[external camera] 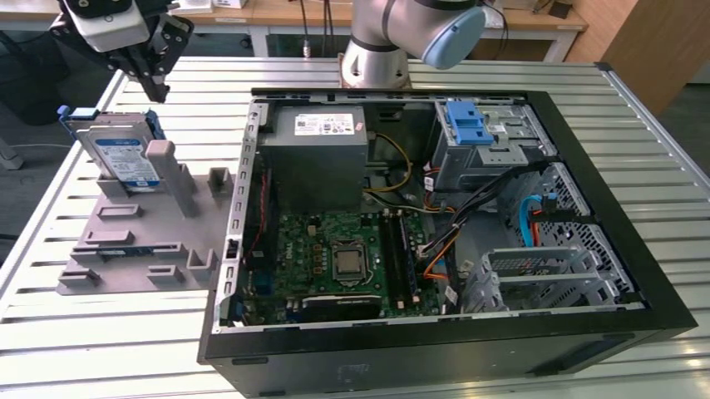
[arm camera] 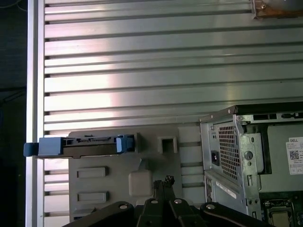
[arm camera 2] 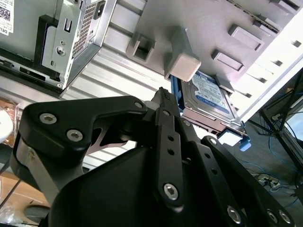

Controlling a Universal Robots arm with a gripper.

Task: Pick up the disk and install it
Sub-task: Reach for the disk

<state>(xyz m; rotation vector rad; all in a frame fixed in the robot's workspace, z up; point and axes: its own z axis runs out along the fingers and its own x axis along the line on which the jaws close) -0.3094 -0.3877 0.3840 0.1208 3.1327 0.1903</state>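
The disk (external camera: pixel 116 154) stands on edge in a slot of the grey holder plate (external camera: pixel 133 249), at the exterior view's left of the open computer case. It is a silver drive with a white-and-blue label in a blue caddy. My gripper (external camera: pixel 159 90) hangs above the disk's far end, a little toward the case, shut with nothing in it and apart from the disk. In the second wrist view the disk (arm camera 2: pixel 210 94) leans behind a grey post, beyond my gripper (arm camera 2: pixel 163 93). In the first wrist view the disk (arm camera: pixel 83 145) is seen edge-on, off to one side of my gripper (arm camera: pixel 165 180).
The open computer case (external camera: pixel 444 349) lies on the slatted metal table (external camera: pixel 621 108), with a grey power supply (external camera: pixel 316 158), a motherboard (external camera: pixel 338 258) and a drive bay with a blue latch bracket (external camera: pixel 470 123). The arm's base (external camera: pixel 377 62) stands behind the case.
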